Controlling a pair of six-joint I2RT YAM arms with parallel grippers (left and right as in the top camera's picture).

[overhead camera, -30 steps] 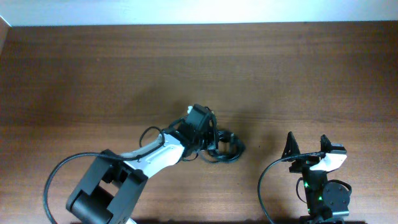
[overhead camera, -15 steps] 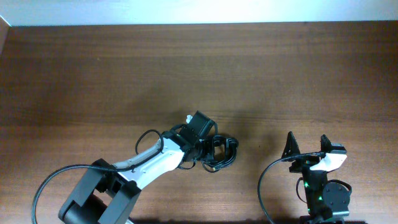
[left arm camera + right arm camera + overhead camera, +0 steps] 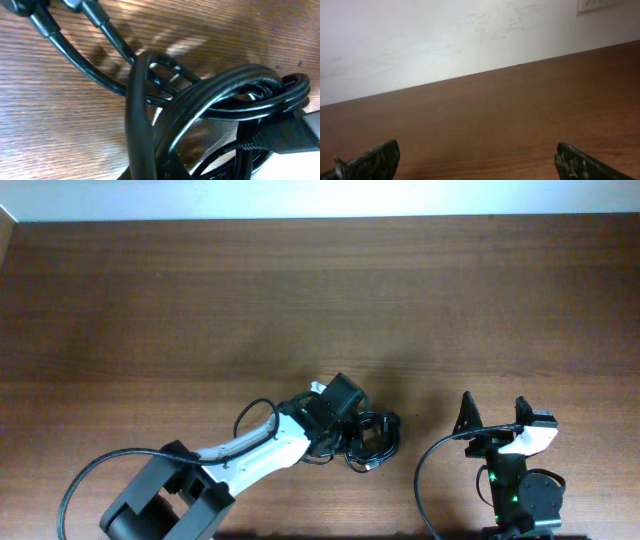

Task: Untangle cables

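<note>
Black cable bundle [image 3: 372,440] at lower centre of overhead frame, on tabletop [image 3: 150,300], beneath left arm [image 3: 275,445]; left jaws closed on it. Right jaws apart, idle at lower right. Advisable: lifting one outer loop [image 3: 137,115] slowly, without tightening crossings.

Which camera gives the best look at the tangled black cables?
The left wrist view: the cables fill the picture, so crossing loops and a plug show clearly. The overhead view shows only a small dark bundle, partly hidden by the left arm. The right wrist view shows only table and wall.
</note>
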